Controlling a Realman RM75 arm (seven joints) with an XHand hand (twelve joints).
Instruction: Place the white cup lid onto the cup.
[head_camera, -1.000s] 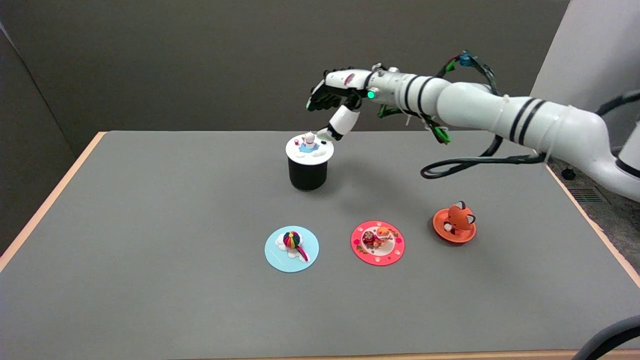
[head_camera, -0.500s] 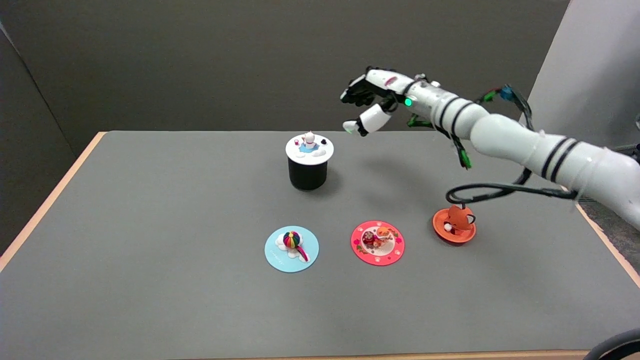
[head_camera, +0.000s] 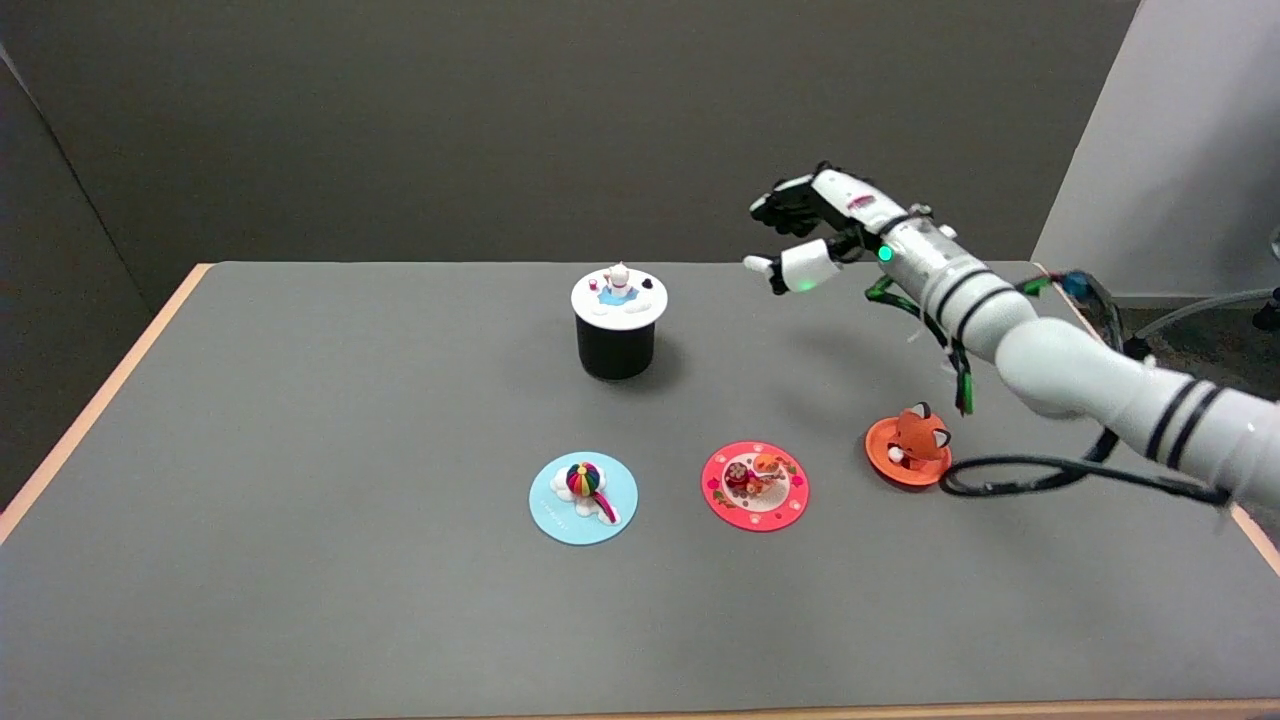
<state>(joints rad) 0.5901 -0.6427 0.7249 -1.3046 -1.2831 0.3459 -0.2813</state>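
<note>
Right hand: the right hand (head_camera: 812, 230) hung in the air above the far right part of the table (head_camera: 300, 420), empty, touching nothing.
Fingers: the fingers (head_camera: 780, 205) were loosely spread and a little bent, with a white thumb tip pointing left below the dark ones; nothing lay between them.
White cup lid: the white cup lid (head_camera: 619, 297) sat flat on top of the cup, well to the left of the fingertips and lower than them, with a small figure standing on it.
Cup: the black cup (head_camera: 616, 346) stood upright under that lid, well apart from the hand, on the side the fingers pointed toward.
Orange lid: an orange lid (head_camera: 908, 451) with a fox-like figure lay on the table nearer to me than the hand, below the forearm and a little right of the fingers.
Red lid: a red lid (head_camera: 755, 485) with small figures lay flat, in front of the fingertips toward the near edge and well clear of them.
Blue lid: a light blue lid (head_camera: 583, 497) with a striped ball lay flat, further left again, the farthest of the three from the fingers.
Cable: a black cable (head_camera: 1010, 478) looped down from the arm and lay just beside the orange lid; I could not tell whether it touched it.
</note>
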